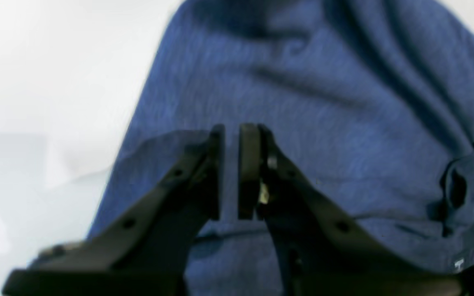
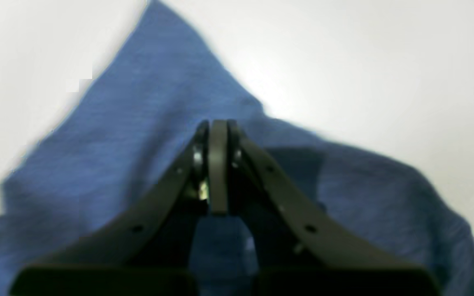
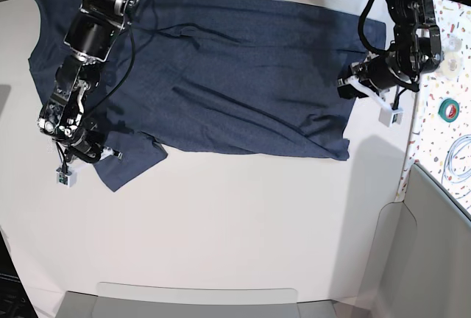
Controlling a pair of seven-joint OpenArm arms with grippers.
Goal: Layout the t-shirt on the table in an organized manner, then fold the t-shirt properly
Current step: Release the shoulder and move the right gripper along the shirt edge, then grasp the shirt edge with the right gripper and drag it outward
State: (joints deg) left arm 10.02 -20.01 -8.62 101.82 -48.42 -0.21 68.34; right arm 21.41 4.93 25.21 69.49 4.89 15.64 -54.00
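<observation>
The t-shirt (image 3: pixel 221 75) lies spread across the far half of the white table (image 3: pixel 243 222), plain side up, with soft wrinkles running through its middle and no lettering showing. Its body reaches from the far left of the base view almost to the right edge of the table, and one sleeve sticks out toward the near side at the lower left.

The right gripper (image 2: pixel 218 123) sits low over that sleeve. In the right wrist view its jaws are pressed fully together with blue cloth all around them; whether any fabric is pinched between them cannot be told, as the picture is blurred. The cloth rises in a peak beyond the tips, with bare table on both sides.

The left gripper (image 1: pixel 232 129) is at the opposite edge of the shirt, on the right side of the base view. Its jaws stand nearly together with only a thin slit between them. The left wrist view shows folds of cloth just beyond the tips, but does not make clear if the edge is caught in that slit.

Beside the table on the right runs a speckled strip (image 3: pixel 441 112) holding a green tape roll (image 3: pixel 450 108) and a coil of white cable (image 3: pixel 460 157), well apart from the shirt. The dark arm above the left gripper hides part of the shirt's right edge.
</observation>
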